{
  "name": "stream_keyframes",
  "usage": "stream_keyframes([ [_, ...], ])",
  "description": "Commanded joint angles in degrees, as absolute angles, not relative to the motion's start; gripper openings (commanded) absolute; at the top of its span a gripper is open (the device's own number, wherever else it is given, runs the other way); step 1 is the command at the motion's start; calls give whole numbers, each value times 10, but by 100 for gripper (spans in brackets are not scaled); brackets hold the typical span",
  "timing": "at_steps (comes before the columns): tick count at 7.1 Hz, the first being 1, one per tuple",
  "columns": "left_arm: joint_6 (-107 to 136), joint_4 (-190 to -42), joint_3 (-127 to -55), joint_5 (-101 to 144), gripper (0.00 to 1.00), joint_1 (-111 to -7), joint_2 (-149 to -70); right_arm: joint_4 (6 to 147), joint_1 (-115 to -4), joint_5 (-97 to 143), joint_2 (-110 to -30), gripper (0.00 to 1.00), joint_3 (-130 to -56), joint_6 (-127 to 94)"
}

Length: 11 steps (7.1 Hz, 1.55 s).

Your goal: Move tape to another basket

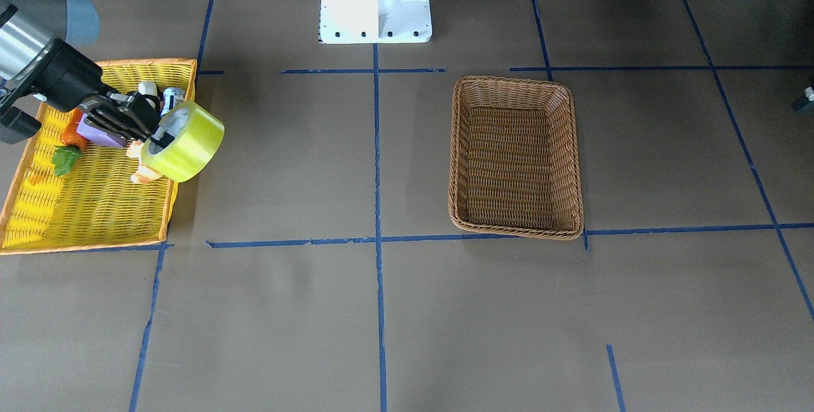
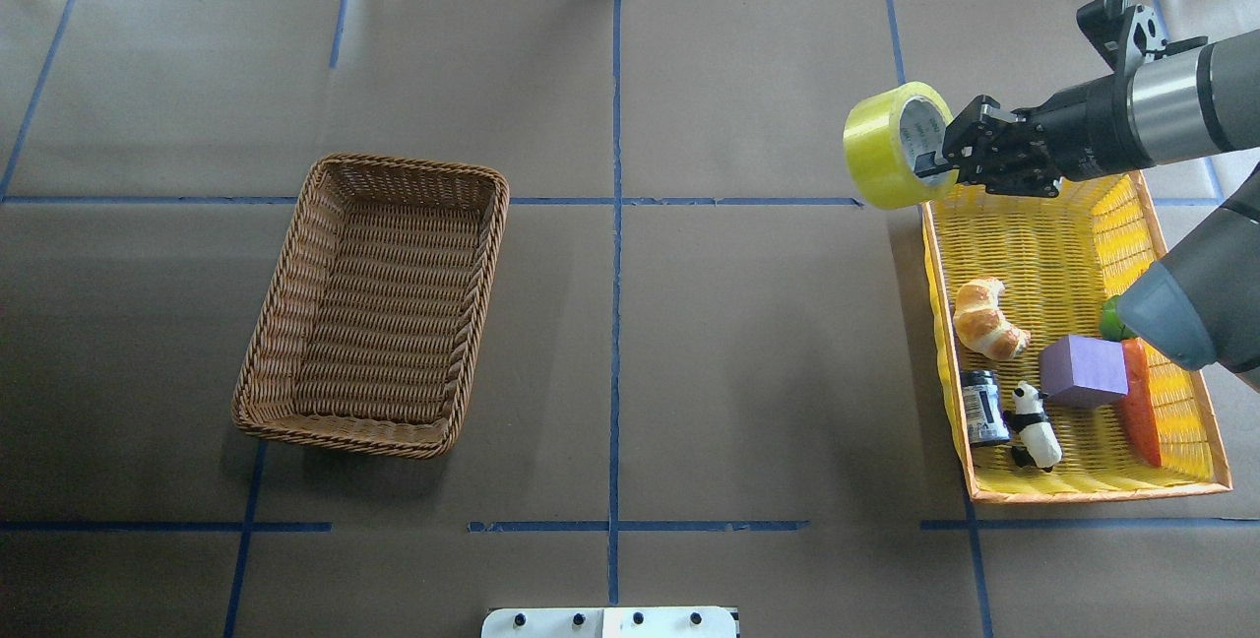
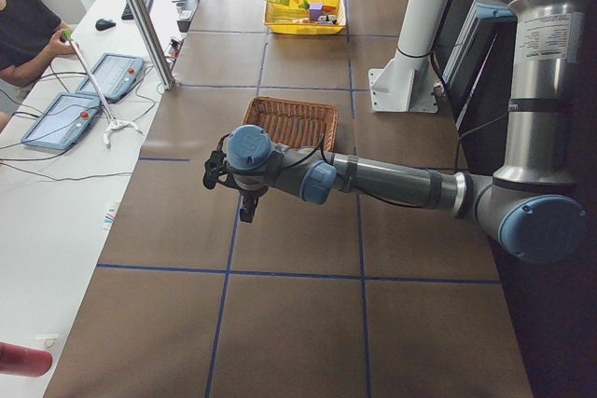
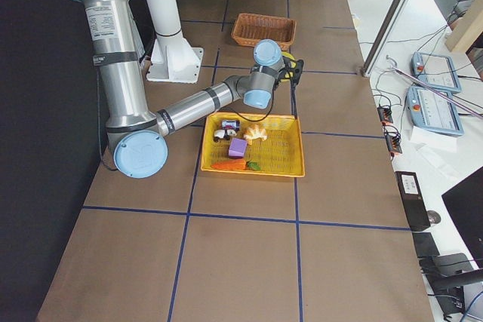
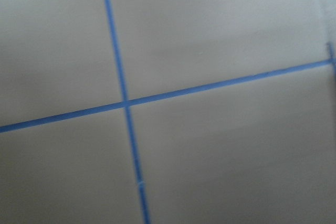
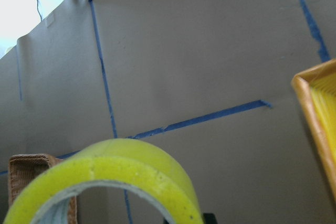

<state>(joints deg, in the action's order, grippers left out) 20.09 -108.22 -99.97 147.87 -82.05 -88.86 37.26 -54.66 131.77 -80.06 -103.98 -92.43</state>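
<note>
I note the right hand (image 2: 933,165) clamped on the tape (image 2: 883,160), held clear of the table (image 2: 709,343). The basket (image 2: 479,293) lies well apart, ahead of the hand.

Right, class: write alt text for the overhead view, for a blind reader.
The right gripper holds the yellow-green tape aloft near the yellow tray's far corner. The brown wicker basket sits far to its left. A croissant, can, panda, purple block and carrot lie in the tray.
</note>
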Motion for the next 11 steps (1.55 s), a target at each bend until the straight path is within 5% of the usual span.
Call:
stream_keyframes([
  [1,479,-1280,-993,1470,100,-712,-890,327,-508,1316,-798,3,-1048,-976],
  [7,1048,-1592,-1012,1433,100,-557,-1004,325,-376,1211,-724,3,-1126,-1082],
  [11,1239,-1717,-1050,1343,100,-490,-1027,170,-245,1056,-707,4,-1122,-1152],
])
